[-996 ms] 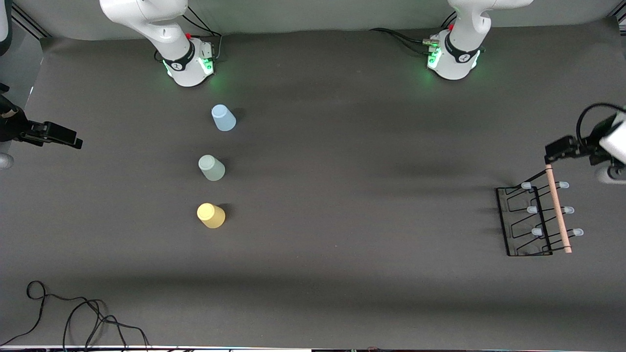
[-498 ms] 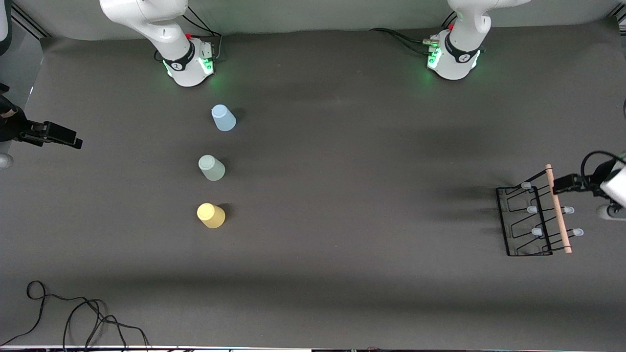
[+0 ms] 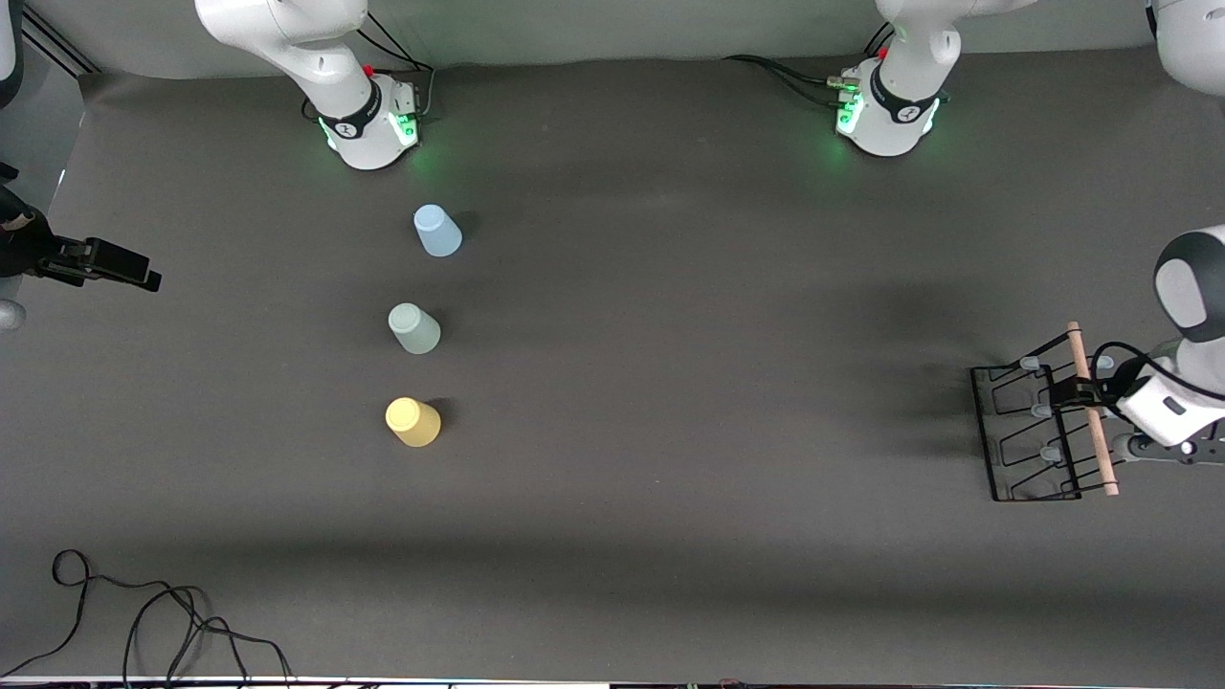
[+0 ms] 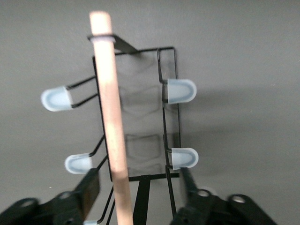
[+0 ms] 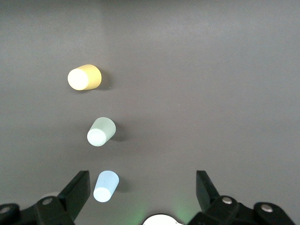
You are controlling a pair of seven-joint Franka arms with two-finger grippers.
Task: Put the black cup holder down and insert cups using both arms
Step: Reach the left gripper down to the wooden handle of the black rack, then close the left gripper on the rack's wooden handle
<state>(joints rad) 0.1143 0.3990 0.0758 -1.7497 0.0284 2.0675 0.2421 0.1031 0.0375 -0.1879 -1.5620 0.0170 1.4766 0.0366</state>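
Note:
The black cup holder (image 3: 1029, 435) stands near the left arm's end of the table, its wooden rod handle (image 3: 1091, 411) on top. My left gripper (image 3: 1074, 391) is open just above it, one finger on either side of the handle. In the left wrist view the handle (image 4: 112, 122) runs between the fingers (image 4: 89, 187), touching neither. The light blue cup (image 3: 437, 231), grey-green cup (image 3: 413, 328) and yellow cup (image 3: 412, 422) stand in a row, narrow ends up, toward the right arm's end. My right gripper (image 3: 120, 268) waits open and empty, high off that end. Its wrist view shows all three cups (image 5: 101, 131).
Both green-lit arm bases (image 3: 368, 120) stand along the edge farthest from the front camera. Loose black cables (image 3: 144, 612) lie at the corner nearest the front camera, at the right arm's end. The dark mat (image 3: 718, 383) between the cups and the rack is bare.
My left gripper has swung from the end of the rack farthest from the front camera to over the middle of the handle, now straddling it. The right arm and the cups have not moved.

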